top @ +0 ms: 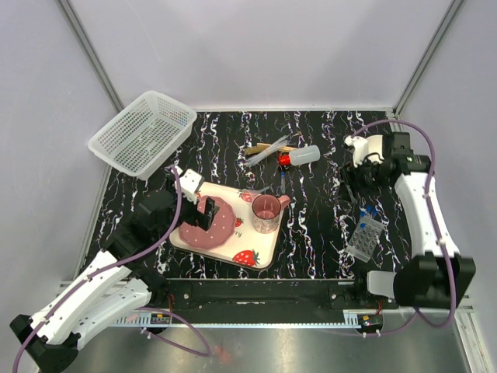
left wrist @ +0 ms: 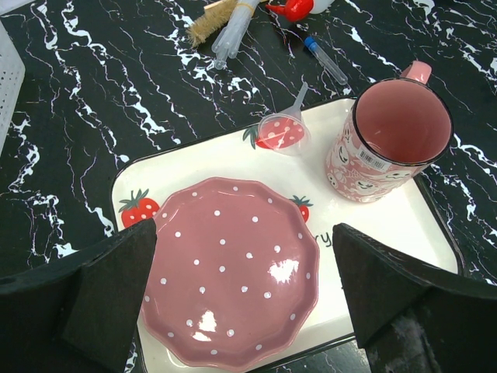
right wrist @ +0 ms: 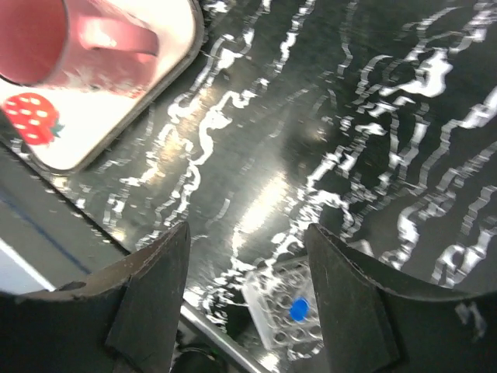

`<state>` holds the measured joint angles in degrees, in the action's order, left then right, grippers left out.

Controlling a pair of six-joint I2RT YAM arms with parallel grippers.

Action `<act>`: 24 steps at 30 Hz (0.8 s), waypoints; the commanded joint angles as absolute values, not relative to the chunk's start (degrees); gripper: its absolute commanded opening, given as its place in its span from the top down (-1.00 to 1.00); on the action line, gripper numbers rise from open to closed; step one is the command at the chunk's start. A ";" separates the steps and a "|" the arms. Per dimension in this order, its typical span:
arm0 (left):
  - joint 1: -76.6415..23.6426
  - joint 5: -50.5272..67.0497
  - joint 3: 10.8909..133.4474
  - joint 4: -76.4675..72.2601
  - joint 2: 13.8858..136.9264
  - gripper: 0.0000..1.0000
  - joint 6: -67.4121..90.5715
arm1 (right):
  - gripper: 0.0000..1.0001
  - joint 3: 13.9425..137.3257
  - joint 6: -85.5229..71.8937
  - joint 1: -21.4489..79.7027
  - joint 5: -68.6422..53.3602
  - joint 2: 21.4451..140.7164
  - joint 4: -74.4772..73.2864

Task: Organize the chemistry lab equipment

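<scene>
A small translucent bottle with a red cap (top: 299, 157) lies at the back of the table beside clear tubes (top: 266, 152) and a tan wooden tool (top: 268, 145). In the left wrist view the tubes (left wrist: 233, 31) and a blue-capped tube (left wrist: 326, 61) lie beyond the tray. The clear perforated rack (top: 365, 237) leans at the right with a blue-capped tube (right wrist: 297, 308) in it. My right gripper (top: 351, 186) hangs open and empty above the table, the rack (right wrist: 287, 311) showing far below between its fingers (right wrist: 247, 233). My left gripper (left wrist: 242, 256) is open over the pink plate (left wrist: 233, 272).
A strawberry-print tray (top: 260, 252) holds the pink plate (top: 208, 221), a pink cup (top: 266, 214) and a small clear funnel (left wrist: 283, 128). A white mesh basket (top: 144, 132) stands at the back left. A black rail runs along the table's near edge.
</scene>
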<state>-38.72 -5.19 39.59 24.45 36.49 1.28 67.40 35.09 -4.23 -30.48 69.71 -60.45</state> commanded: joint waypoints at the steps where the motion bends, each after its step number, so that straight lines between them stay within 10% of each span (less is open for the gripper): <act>1: -38.50 -6.15 39.38 23.55 37.44 -0.98 0.44 | -0.34 72.24 25.42 -1.76 -42.45 79.59 -58.12; 24: -37.35 -11.51 39.90 23.91 45.88 -0.98 0.44 | -0.35 102.30 4.83 20.83 -10.64 124.00 -44.91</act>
<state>-37.78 -9.76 39.59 25.06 45.45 1.26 97.27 6.57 19.53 -18.37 121.12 -45.98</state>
